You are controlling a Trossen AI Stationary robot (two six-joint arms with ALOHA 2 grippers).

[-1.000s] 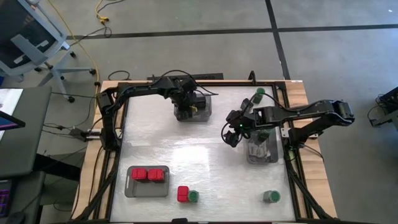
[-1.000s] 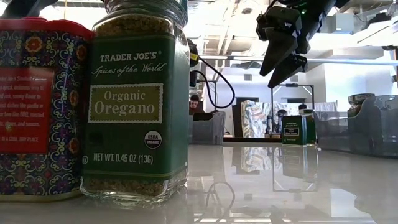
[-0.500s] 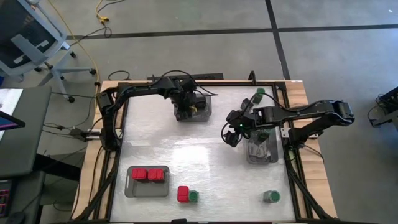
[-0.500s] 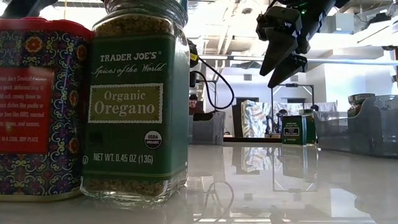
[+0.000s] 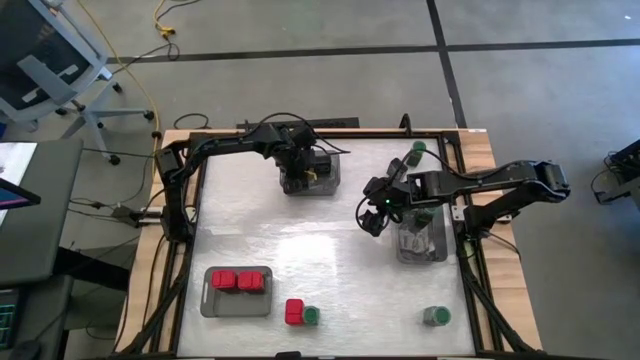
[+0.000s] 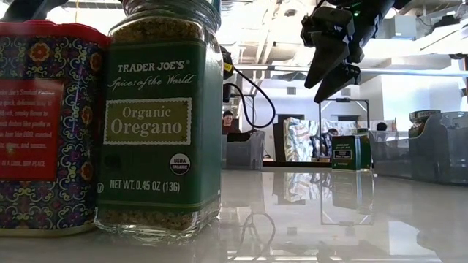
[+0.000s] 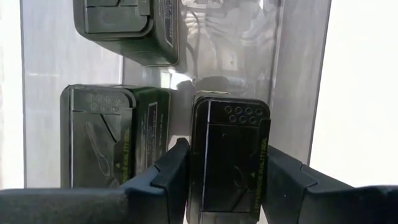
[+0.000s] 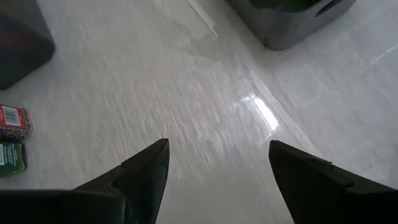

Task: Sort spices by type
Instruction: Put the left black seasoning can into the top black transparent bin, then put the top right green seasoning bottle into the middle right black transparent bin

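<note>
My left gripper [image 5: 312, 172] is down in the grey tray [image 5: 290, 186] at the table's far side, shut on a black spice container [image 7: 229, 155]. Two more black containers [image 7: 106, 137] lie beside it in that tray. My right gripper [image 5: 372, 216] hangs open and empty above the table's middle right; it also shows in the low view [image 6: 330, 73]. Two red boxes [image 5: 238, 281] sit in the near-left tray. A red box [image 5: 294, 312] and a green-lidded jar [image 5: 311, 316] stand together at the near edge. Another jar [image 5: 435, 316] stands near right. My left gripper pinches the black container's two long sides [image 7: 194, 163] between its two fingers [image 7: 173, 174], which come from above, pointing down into the tray. The container lies beside another black one; whether it rests on the tray floor I cannot tell.
A grey tray [image 5: 402, 252] with jars stands at the right edge, under the right arm. One green-lidded jar [image 5: 418, 150] stands at the far right corner. The oregano jar [image 6: 161, 124] and red tin [image 6: 44, 124] fill the low view's near left. Bare table lies in the middle.
</note>
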